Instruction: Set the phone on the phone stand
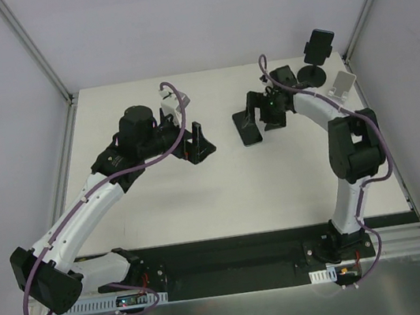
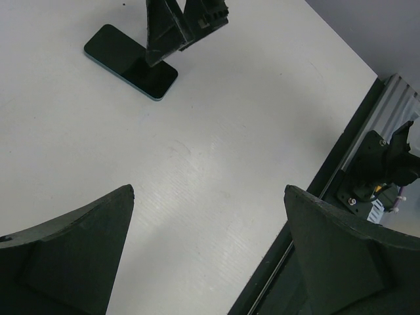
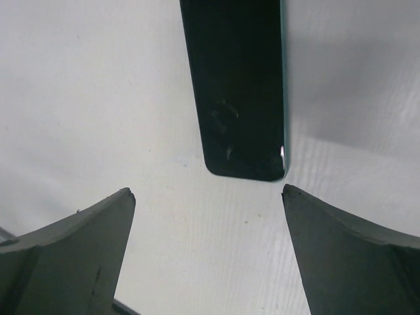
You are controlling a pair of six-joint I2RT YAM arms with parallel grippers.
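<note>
At the near edge, the left wrist view catches the right arm's base (image 2: 384, 174) past the table (image 2: 216, 131) rim, which the right wrist view misses entirely. The left gripper (image 2: 210, 190) has its fingers spread wide with nothing between them, only bare table below. Farther on in that same view the phone (image 2: 131, 62) lies flat on the table, dark face up, with the other arm's fingers standing over its right end.

The right wrist view shows that arm's side closely. The right gripper (image 3: 208, 193) is also spread wide and empty, and the phone's rounded end lies just past the fingertips, closer to the right finger and touching neither.

Only the top view takes in the whole layout. The phone is in the middle of the table's far half under the right gripper, with the left gripper near it on the left. The phone stand (image 1: 319, 48) is upright at the far right corner, well apart from the phone.
</note>
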